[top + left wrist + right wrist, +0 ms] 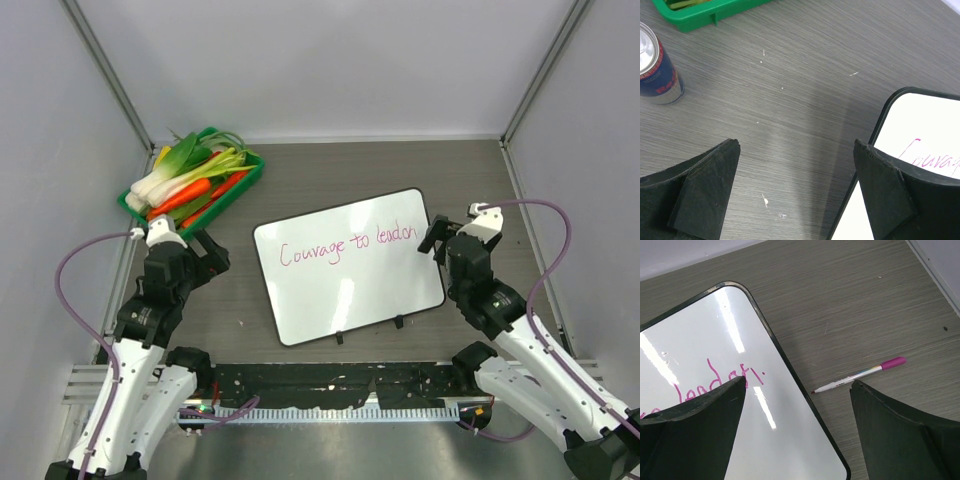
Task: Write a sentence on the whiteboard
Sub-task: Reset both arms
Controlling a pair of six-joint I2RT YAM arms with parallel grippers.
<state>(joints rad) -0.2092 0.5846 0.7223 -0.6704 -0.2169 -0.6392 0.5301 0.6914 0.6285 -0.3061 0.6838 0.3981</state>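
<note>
Lying flat on the table (330, 170), whiteboard (360, 300) with pink sentence (347, 246); both arms' jaws wide apart, empty

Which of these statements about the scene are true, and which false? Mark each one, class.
1. The whiteboard carries a pink handwritten sentence. True.
2. The right gripper holds the pen. False: the gripper is open, and the pen lies on the table beside the board.
3. A can stands upright on the table. True.
4. The green tray is empty. False: it holds vegetables.
5. The left gripper is shut. False: it is open.
</note>
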